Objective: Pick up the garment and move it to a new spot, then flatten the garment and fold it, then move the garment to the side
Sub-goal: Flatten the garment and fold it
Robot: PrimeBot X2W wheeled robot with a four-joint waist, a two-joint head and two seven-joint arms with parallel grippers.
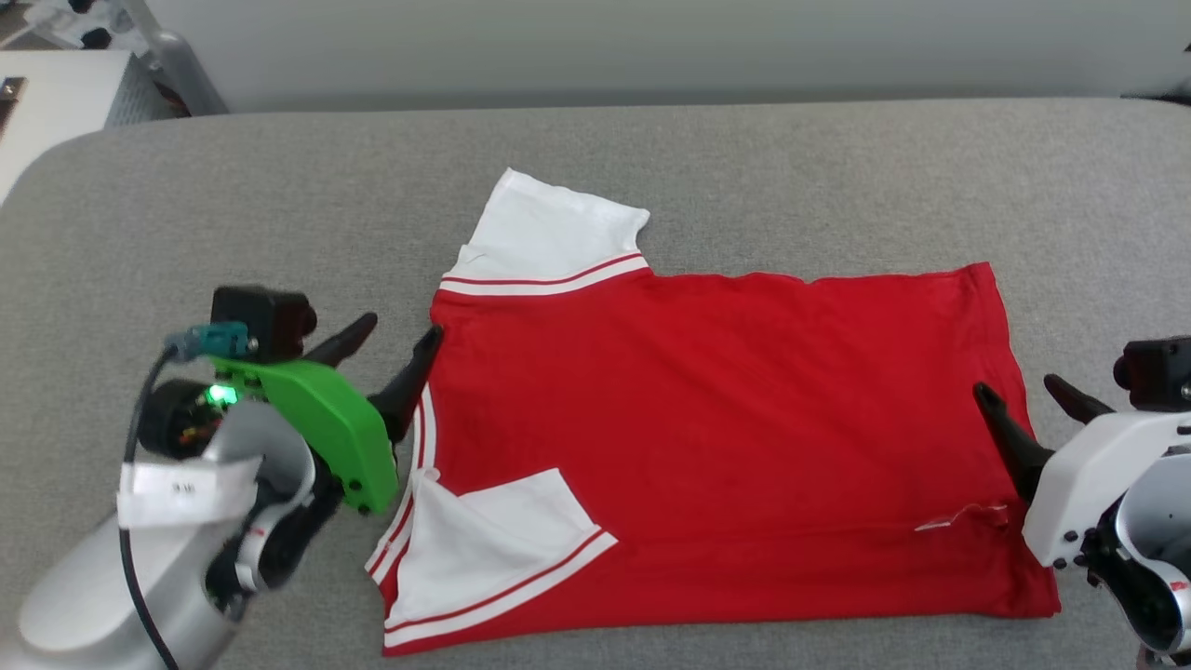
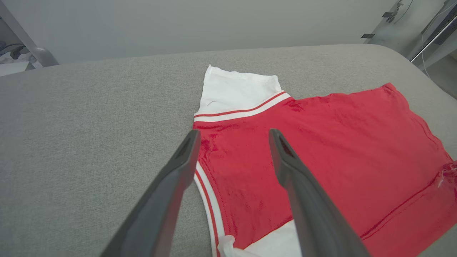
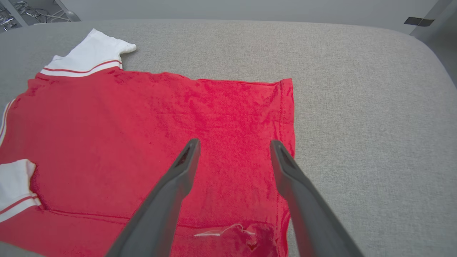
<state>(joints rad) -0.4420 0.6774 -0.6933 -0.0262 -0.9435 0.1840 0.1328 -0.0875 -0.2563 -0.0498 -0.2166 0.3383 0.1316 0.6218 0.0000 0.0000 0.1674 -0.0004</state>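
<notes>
The garment [image 1: 707, 437], a red T-shirt with white sleeves, lies spread on the grey surface with its near long edge folded over, so one white sleeve [image 1: 493, 549] rests on the red body. The other sleeve [image 1: 549, 233] sticks out at the back. My left gripper [image 1: 402, 333] stands open at the collar end, its fingers [image 2: 185, 153] straddling the striped collar edge [image 2: 209, 200] with nothing held. My right gripper [image 1: 1023, 389] is open over the hem end [image 3: 282, 117], fingers [image 3: 185, 160] well above the table. A white label [image 1: 958, 517] shows near the hem.
The grey padded surface [image 1: 233, 205] extends wide on every side of the shirt, with rounded corners at the far left and right. A pale wall runs behind it. A white cabinet and metal frame [image 1: 65, 93] stand at the far left corner.
</notes>
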